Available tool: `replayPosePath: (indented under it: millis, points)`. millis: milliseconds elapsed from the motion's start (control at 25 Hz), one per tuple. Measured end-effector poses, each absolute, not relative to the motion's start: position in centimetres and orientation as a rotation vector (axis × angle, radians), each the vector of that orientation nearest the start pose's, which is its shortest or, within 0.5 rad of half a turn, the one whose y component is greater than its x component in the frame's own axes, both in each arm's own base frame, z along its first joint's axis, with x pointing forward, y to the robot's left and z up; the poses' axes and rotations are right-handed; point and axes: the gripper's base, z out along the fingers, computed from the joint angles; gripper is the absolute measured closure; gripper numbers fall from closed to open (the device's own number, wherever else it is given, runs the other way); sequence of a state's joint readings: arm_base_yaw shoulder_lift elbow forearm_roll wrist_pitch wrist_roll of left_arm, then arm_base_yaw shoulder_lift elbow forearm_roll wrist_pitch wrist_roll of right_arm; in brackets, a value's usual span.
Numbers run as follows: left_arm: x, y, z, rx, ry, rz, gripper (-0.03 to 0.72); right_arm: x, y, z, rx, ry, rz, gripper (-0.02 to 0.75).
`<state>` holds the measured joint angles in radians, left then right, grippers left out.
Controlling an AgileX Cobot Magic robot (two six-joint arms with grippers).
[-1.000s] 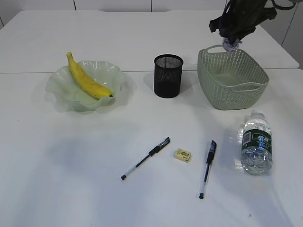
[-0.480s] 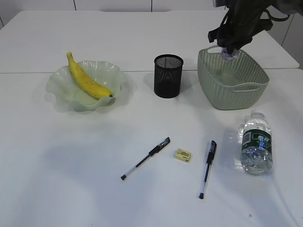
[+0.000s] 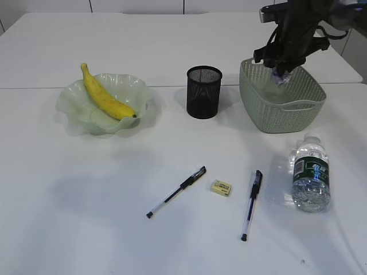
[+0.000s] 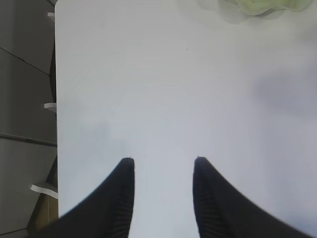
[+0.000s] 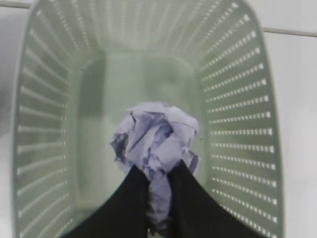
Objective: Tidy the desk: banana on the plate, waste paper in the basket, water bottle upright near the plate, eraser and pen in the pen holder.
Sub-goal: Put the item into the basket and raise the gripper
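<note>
My right gripper (image 3: 281,73) is shut on the crumpled waste paper (image 5: 156,136) and hangs inside the mouth of the green basket (image 3: 252,94); the basket's walls (image 5: 237,114) surround the paper on all sides. The banana (image 3: 104,95) lies on the pale green plate (image 3: 69,112). A water bottle (image 3: 310,175) lies on its side at the right. Two pens (image 3: 175,192) (image 3: 251,204) and a yellow eraser (image 3: 221,187) lie on the table in front. The black mesh pen holder (image 3: 203,91) stands upright. My left gripper (image 4: 163,161) is open over bare table.
The left wrist view shows the table's left edge (image 4: 55,99) with dark floor beyond, and a bit of the plate's rim (image 4: 257,6) at the top.
My right gripper has come down with the waste paper, from above the basket's back rim into the basket. Nothing else has moved.
</note>
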<state>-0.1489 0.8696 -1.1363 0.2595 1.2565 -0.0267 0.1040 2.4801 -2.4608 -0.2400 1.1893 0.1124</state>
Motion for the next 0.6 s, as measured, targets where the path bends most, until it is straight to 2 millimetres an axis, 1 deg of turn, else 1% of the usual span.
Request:
replayPosePath:
  millis: [160,280,480,600]
  points:
    - [13.2,0.3,40.2,0.142,2.442,0.262,0.412,53.5,2.4,22.6,0.009,2.656,-0.257,0.695]
    - [13.2,0.2,40.2,0.142,2.443,0.257,0.412,53.5,1.9,22.5,0.041,2.662,-0.222,0.694]
    - [13.2,0.0,40.2,0.143,2.447,0.223,0.412,53.6,2.1,22.5,0.054,2.657,-0.164,0.684]
    - [13.2,0.0,40.2,0.144,2.448,0.219,0.412,53.6,2.3,22.5,0.06,2.659,-0.13,0.664]
